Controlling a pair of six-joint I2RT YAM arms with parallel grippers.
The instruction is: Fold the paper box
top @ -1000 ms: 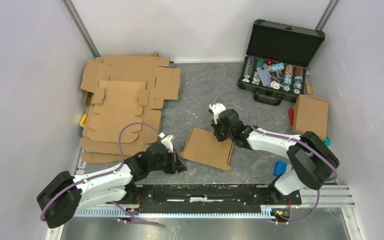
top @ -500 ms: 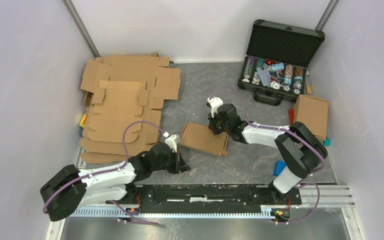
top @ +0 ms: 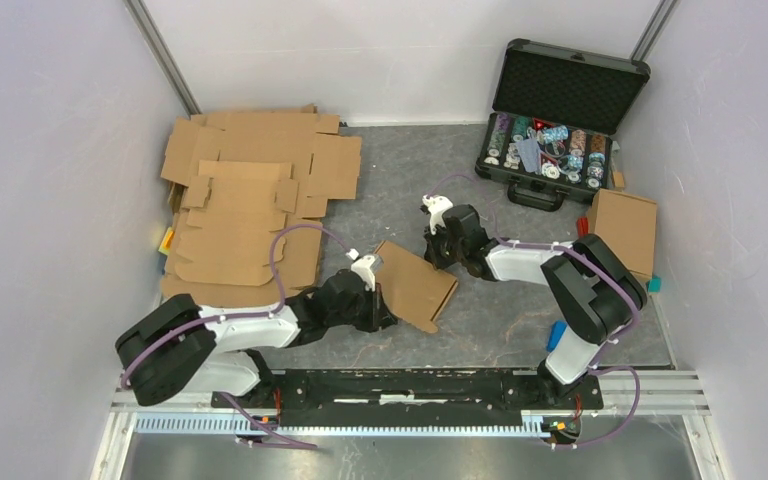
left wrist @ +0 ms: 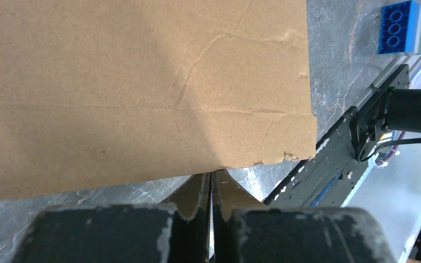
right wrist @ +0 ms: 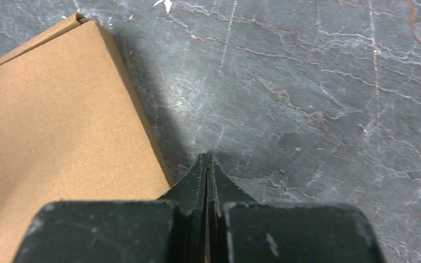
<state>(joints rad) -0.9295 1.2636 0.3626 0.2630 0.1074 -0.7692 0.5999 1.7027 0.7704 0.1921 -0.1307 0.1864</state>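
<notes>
The paper box is seen lying closed and flat near the middle of the table, turned at an angle to the table's edges. The left end effector is found at the box's 8 o'clock edge; in the left wrist view its fingers are pressed together with nothing between them, and their tips are set at the box's near edge, though contact cannot be confirmed. The right end effector is placed at the box's 1 o'clock edge; in the right wrist view its fingers are likewise pressed together on nothing, the tips resting just beside the box's side edge, over bare table.

A stack of flat cardboard blanks is spread at 10 o'clock from the box. An open black case filled with coloured chips is stood at 1 o'clock, near the back wall. A second folded cardboard box is seen at 3 o'clock, against the right wall. A blue toy brick is visible at 4 o'clock from the paper box, well apart from it.
</notes>
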